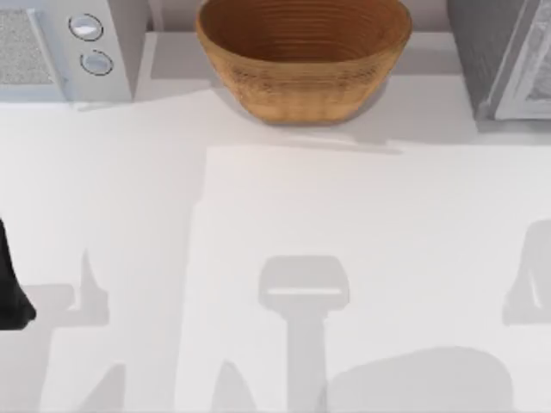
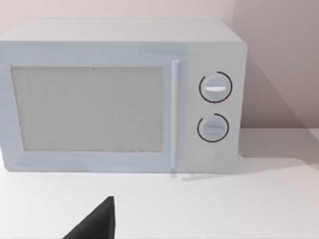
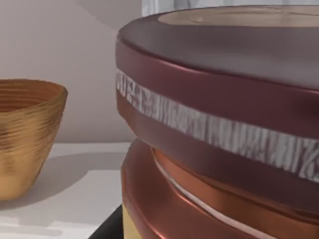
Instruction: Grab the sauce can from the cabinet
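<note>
Sauce can close against the right wrist camera, apparently in hand

At the tabletop's far left stood a microwave; the left arm sat parked at the left edge, its gripper state untellable. The wicker basket stood far centre. The sauce can loomed just before the right gripper, whose grip I cannot tell; rigid, light, slick metal, best pinched across its sides.

You're looking at a rendered kitchen: a microwave and wicker basket on a white table.
</note>
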Controlling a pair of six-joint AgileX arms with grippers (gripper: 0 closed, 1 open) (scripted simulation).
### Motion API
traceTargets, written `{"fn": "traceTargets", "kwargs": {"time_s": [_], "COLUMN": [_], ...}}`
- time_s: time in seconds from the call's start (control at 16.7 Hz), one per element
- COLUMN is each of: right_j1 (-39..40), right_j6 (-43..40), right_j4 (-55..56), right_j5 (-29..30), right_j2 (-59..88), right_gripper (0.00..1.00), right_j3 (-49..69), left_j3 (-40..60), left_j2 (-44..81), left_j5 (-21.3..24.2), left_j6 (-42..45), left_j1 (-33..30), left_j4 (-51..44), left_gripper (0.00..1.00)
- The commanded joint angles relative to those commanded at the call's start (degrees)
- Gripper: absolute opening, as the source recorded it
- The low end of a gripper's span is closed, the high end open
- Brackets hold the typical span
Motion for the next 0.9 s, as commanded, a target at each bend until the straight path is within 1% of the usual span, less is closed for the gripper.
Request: {"fn": "traceTargets", "kwargs": {"time_s": [0.18,0.42,0.66,0.9], "right_j1": [4.7,14.8,28.8,45.6], "right_j6": [4.6,14.8,29.0,46.0], "right_j4": [-1.3,-4.8,-10.3,-17.4], "right_j5": [1.0,3.3,6.7,11.0], "right_j2": [0.8,3.1,7.1,12.5], "right_gripper": [0.00,0.00,0.00,0.00], "right_j3": [8.2,26.7,52.5,83.5], "left_j3": [0.0,0.0,0.0,0.0], "left_j2": [0.0,0.0,0.0,0.0], "left_j5": [0.0,0.0,0.0,0.0], "left_j6": [0.0,0.0,0.0,0.0], "left_j1": [0.0,0.0,0.0,0.0], "left_j4": [0.0,0.0,0.0,0.0], "left_gripper": [1.00,1.00,1.00,1.00]}}
